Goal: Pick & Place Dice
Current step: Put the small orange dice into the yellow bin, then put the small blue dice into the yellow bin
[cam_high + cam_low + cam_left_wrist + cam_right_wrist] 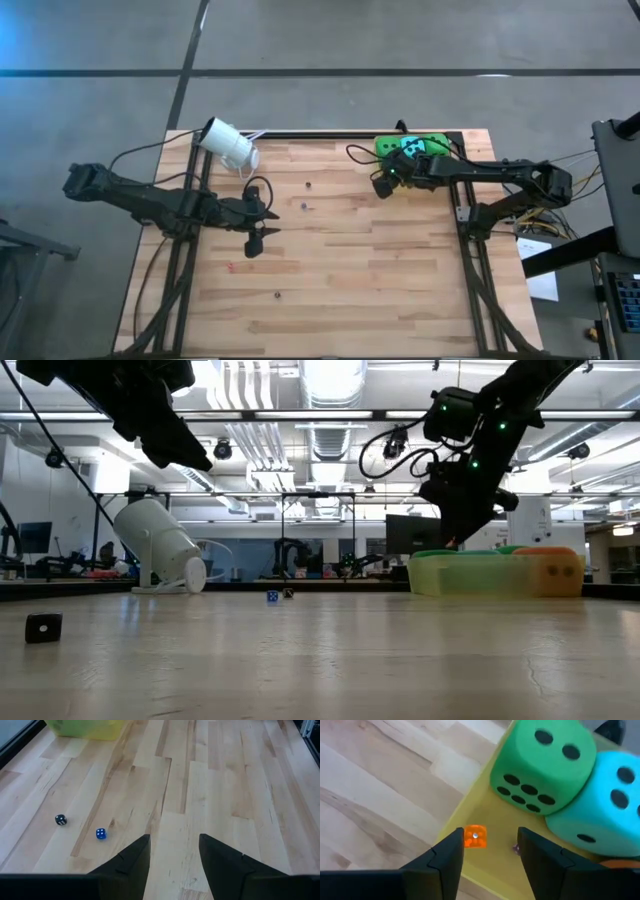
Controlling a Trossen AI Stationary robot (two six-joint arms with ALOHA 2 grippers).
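In the right wrist view a large bright green die and a teal die sit inside a yellow-green tray. An orange-red edge shows beside them. A tiny orange die is in the air at my right fingertips, dropping into the tray. My right gripper is open and hovers over the tray's edge. My left gripper is open above the table's left middle. A small blue die and a small black die rest on the wood ahead of it. The second green die is hidden.
A white cylinder lies tipped near the far left corner. The tray stands at the far right edge of the table. Another small black die sits near the camera in the low view. Bare wood spans the middle and the near side.
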